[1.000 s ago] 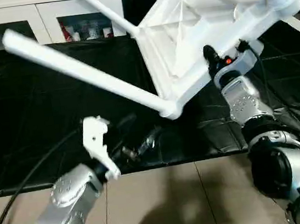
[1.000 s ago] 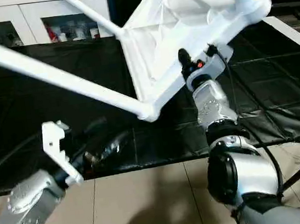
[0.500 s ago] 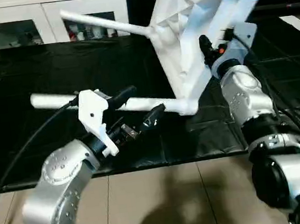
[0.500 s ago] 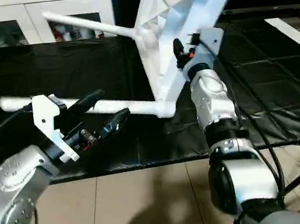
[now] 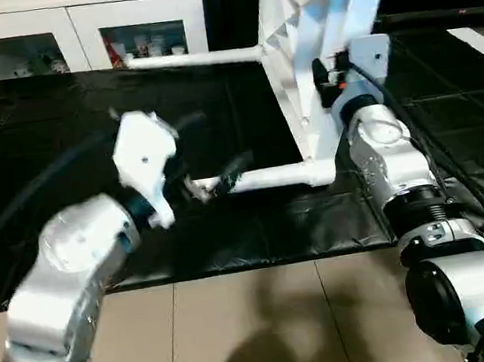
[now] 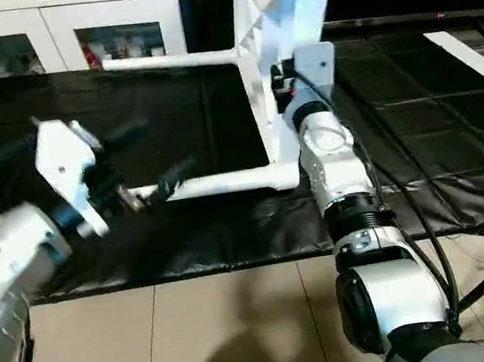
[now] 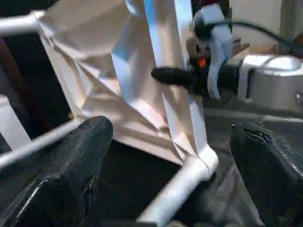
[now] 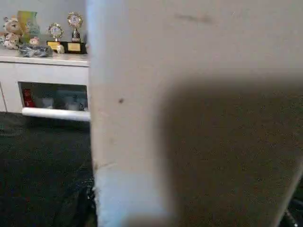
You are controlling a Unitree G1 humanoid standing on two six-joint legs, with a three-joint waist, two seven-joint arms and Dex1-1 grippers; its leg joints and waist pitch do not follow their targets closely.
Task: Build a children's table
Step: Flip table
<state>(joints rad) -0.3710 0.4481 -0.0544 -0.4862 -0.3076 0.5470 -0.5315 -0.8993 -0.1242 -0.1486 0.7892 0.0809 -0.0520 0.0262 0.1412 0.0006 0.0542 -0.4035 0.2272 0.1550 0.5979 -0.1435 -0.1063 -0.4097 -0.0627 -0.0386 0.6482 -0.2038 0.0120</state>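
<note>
Children's table (image 5: 298, 66): white plastic, stood on edge above the black-covered worktop (image 5: 39, 127), ribbed underside facing the robot's left; two legs (image 5: 273, 177) pointed left.
Right gripper (image 5: 322, 77): clamped on the table's edge.
Left gripper (image 7: 170, 156): fingers (image 7: 80, 156) wide apart, holding nothing, near the lower leg's free end.
Cabinet (image 5: 70, 29): white, glass doors, behind the worktop.
</note>
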